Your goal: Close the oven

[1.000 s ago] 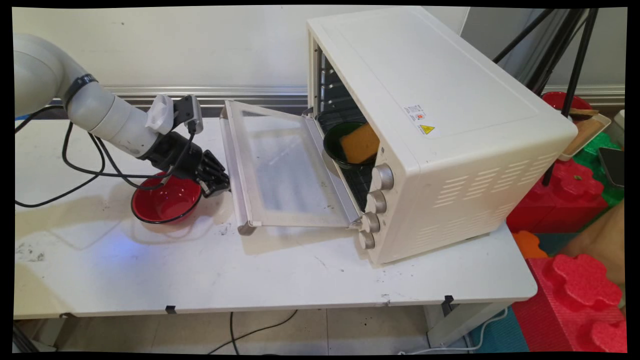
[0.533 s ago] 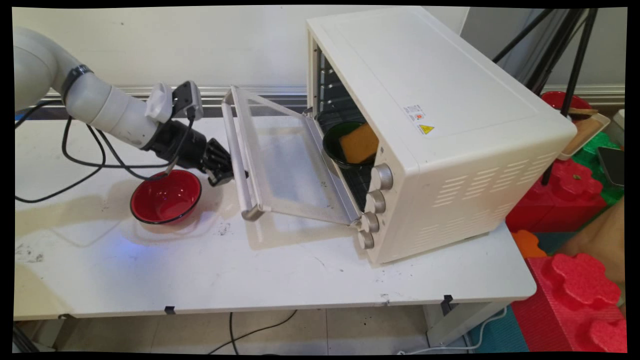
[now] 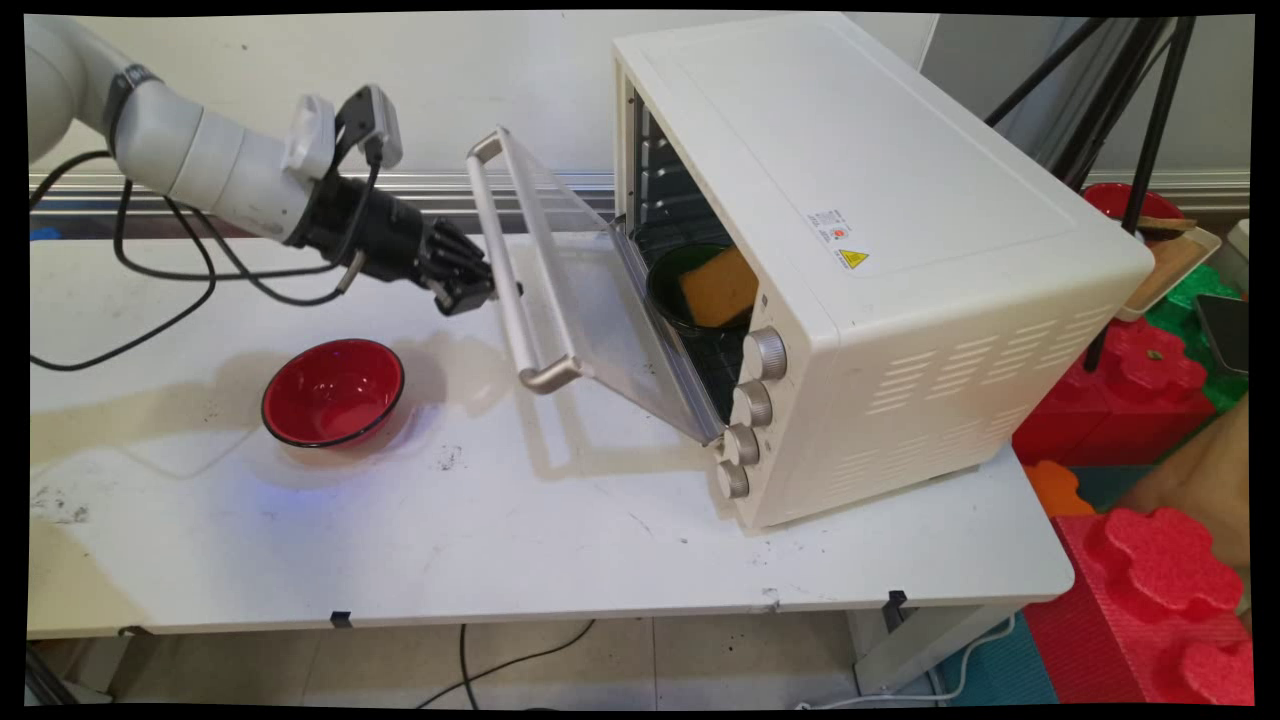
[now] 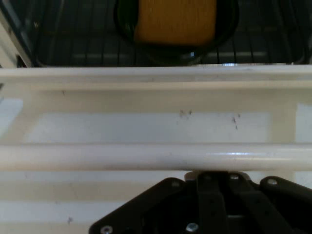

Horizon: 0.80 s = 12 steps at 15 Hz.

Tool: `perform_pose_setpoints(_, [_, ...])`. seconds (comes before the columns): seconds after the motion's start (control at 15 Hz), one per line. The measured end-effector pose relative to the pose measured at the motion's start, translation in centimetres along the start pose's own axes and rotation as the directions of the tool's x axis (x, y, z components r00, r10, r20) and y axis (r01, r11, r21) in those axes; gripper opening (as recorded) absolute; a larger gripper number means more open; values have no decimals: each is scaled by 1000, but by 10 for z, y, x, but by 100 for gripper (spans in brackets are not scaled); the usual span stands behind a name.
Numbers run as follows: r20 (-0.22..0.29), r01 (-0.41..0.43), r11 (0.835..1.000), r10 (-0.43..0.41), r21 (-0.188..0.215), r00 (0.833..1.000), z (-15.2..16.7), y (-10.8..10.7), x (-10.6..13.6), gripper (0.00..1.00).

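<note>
Main view: I have the tool (image 3: 478,290) up against the underside of the oven door (image 3: 580,300), just below the door's handle bar (image 3: 515,270). The door stands roughly half raised, hinged at the bottom of the toaster oven (image 3: 880,250); I judge the closing is about midway, with the upper half of the swing left. Inside, on the rack, a dark bowl (image 3: 668,290) holds a yellow sponge (image 3: 718,285); that part looks done. A red bowl (image 3: 333,392) sits on the worktop (image 3: 500,540), well apart from the tool and left of the door. The fingers are closed; they grip nothing that I can see.

Hand view: The handle bar (image 4: 156,156) runs straight across, just beyond the tool's linkage (image 4: 214,181), touching or nearly so. The fingers look drawn together with nothing between them, though their tips are hidden. Beyond the door frame, the sponge (image 4: 175,22) and bowl (image 4: 226,24) show inside the oven.
</note>
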Motion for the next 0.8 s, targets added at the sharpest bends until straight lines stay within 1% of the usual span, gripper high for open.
perform_pose_setpoints(0.2, [-42,-3,1000,3,4,999,-4,-2,16,0])
perform_pose_setpoints(0.8, [-118,-5,1000,6,13,993,-12,-8,46,0])
